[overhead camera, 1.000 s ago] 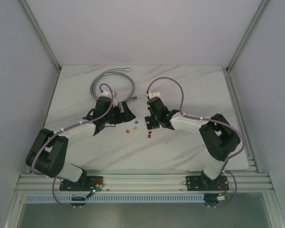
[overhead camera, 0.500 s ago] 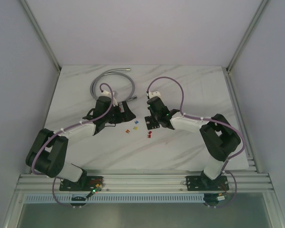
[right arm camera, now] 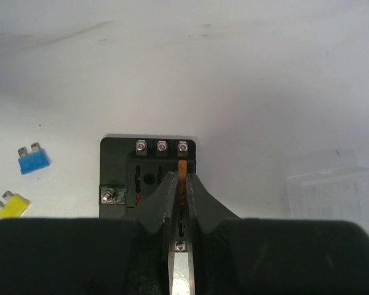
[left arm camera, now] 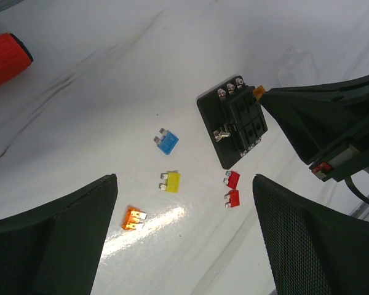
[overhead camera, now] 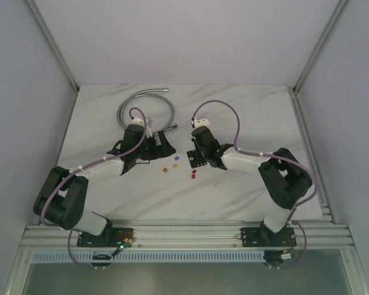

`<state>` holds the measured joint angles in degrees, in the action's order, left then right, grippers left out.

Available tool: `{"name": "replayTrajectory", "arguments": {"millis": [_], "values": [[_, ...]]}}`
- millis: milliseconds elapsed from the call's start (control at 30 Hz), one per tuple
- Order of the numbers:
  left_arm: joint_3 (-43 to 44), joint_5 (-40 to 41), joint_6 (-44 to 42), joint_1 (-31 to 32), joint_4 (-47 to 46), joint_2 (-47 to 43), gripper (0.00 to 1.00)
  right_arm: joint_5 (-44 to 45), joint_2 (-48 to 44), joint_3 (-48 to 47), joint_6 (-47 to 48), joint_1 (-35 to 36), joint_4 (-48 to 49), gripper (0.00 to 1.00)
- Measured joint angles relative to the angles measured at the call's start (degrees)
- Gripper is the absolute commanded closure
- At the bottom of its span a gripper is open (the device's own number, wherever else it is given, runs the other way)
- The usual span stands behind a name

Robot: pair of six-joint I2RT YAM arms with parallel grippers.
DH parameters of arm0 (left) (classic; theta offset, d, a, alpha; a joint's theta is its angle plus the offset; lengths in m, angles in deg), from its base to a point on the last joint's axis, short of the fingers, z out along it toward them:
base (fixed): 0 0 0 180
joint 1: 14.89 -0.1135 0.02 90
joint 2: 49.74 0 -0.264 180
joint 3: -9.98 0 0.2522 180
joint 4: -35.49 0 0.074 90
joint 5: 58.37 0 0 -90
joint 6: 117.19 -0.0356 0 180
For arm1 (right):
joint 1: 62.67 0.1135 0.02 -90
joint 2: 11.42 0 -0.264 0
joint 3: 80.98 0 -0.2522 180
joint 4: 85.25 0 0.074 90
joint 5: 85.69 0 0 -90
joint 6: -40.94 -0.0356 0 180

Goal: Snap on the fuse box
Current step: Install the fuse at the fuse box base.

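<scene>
The right arm reaches forward and left, wrist pitched down, with the right gripper directly over the fuse box. Its jaws are pinched on an amber fuse, which stands at the box's right-hand slot column. The box lies flat on the table, and a clear cover sits near its right side. The left gripper hovers spread wide over blue, yellow, orange and 2 red fuses.
</scene>
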<state>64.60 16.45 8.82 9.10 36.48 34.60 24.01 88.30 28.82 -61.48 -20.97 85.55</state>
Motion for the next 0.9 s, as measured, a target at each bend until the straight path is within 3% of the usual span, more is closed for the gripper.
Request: {"name": "replayTrajectory", "arguments": {"millis": [600,900], "values": [[0.0,-0.2,0.3,0.0,0.0,0.0,0.0,-1.6,-3.1,7.8,0.3,-0.5,10.3,0.91],[0.0,-0.9,0.5,0.0,0.0,0.0,0.0,-2.2,-4.5,10.8,0.5,-0.8,13.7,0.82]]}}
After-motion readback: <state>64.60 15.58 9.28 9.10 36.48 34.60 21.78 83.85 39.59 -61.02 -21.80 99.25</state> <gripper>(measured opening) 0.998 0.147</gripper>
